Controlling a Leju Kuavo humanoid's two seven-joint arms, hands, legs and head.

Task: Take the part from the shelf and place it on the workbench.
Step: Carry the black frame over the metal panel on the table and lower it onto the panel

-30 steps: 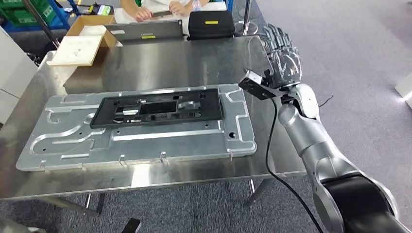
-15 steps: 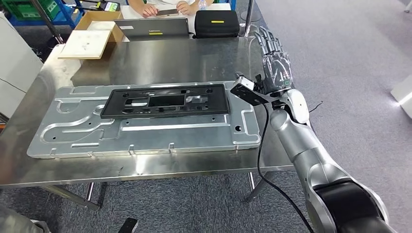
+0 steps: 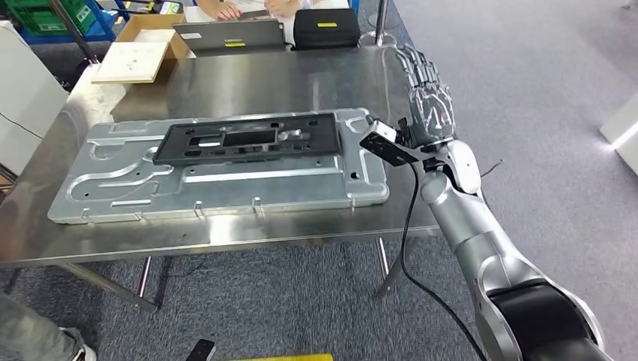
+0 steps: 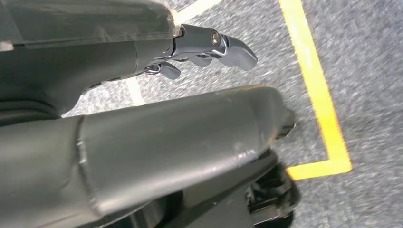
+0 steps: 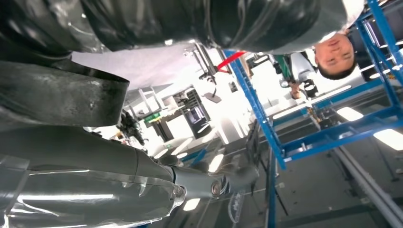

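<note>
Black part (image 3: 248, 139) lies centre-left of frame on grey plate (image 3: 113, 199) atop workbench (image 3: 248, 83), long axis left-right. Right hand (image 3: 429, 105), fingers apart & empty, sits right of it, nearer. Left hand (image 4: 209, 47) hangs over floor, grip unclear.

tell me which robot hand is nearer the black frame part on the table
Right. The right robot hand is raised open just past the table's right edge, beside the black frame part. The left robot hand hangs down over the carpeted floor, away from the part.
</note>
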